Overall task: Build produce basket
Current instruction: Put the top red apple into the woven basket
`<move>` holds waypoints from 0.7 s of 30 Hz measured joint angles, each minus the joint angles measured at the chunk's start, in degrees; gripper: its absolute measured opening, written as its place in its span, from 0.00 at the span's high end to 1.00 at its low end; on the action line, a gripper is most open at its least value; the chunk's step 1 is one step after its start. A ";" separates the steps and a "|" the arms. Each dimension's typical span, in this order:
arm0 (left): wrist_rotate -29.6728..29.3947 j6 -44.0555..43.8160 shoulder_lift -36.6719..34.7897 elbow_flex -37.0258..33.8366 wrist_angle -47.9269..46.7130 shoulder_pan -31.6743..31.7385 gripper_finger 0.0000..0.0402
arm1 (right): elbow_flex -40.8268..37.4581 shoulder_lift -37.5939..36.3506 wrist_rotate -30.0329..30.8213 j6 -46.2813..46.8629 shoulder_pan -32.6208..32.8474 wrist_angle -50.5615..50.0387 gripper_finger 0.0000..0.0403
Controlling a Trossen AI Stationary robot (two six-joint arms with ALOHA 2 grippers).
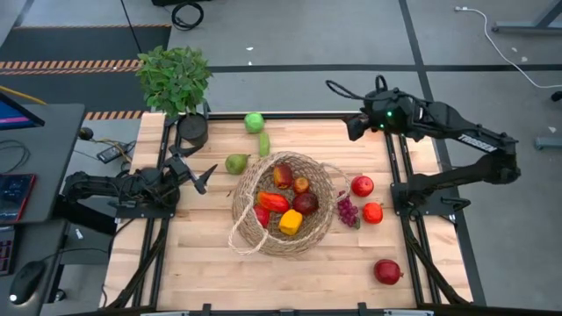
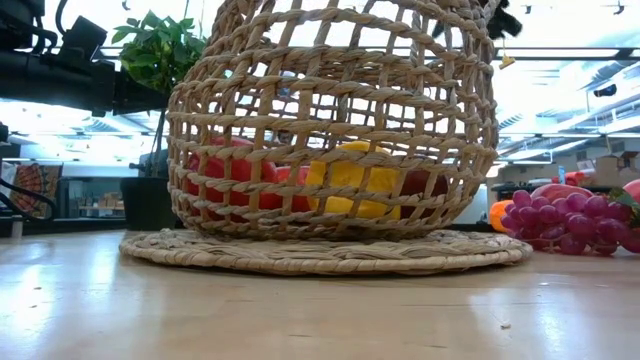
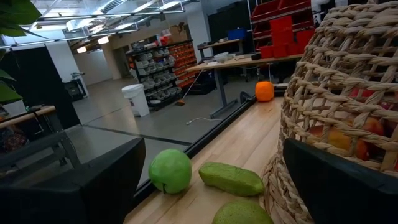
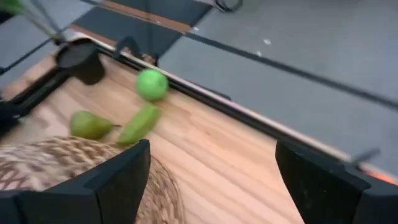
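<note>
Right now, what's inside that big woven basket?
The basket holds several pieces: a yellow pepper, a long red pepper, a dark red fruit, a small orange one and another reddish piece. Anything beneath them is hidden.

tan open-weave basket (image 1: 285, 230), yellow pepper (image 1: 291, 222), purple grapes (image 1: 348, 211), green apple (image 1: 254, 122), green pear (image 1: 235, 163), red pomegranate (image 1: 387, 271)

Wooden table (image 1: 202, 254): basket (image 1: 263, 239), pear (image 1: 235, 163), grapes (image 1: 348, 211), pomegranate (image 1: 387, 271)
</note>
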 joint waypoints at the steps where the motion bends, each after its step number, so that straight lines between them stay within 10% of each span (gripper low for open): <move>1: 0.01 -0.01 0.00 0.00 0.02 0.01 0.03 | -1.73 -0.78 -0.08 1.05 -0.48 -0.06 0.13; 21: 0.02 -0.01 0.00 0.00 0.02 0.00 0.03 | -16.36 -1.69 -12.15 9.16 -11.24 -3.30 0.01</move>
